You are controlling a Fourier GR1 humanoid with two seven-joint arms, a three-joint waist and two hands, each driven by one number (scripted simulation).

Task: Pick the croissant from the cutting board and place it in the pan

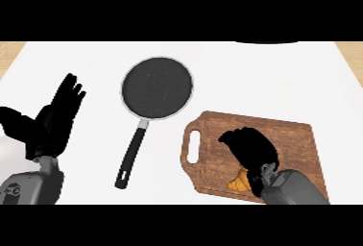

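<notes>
A brown wooden cutting board point(291, 137) with a handle slot lies at the lower right of the white counter. My right hand point(251, 146) is over the board with its fingers curled downward. An orange-brown croissant point(239, 182) shows partly beneath the wrist, near the board's front edge; I cannot tell whether the fingers touch it. A dark round pan point(157, 87) with a long black handle point(131, 161) sits to the left of the board and holds nothing. My left hand point(53, 120) rests open at the left edge, fingers up.
The white counter point(284, 77) stretches behind the board and the pan. Wooden strips point(10, 50) show at the far left and right corners. A dark object point(269, 42) pokes in at the top edge.
</notes>
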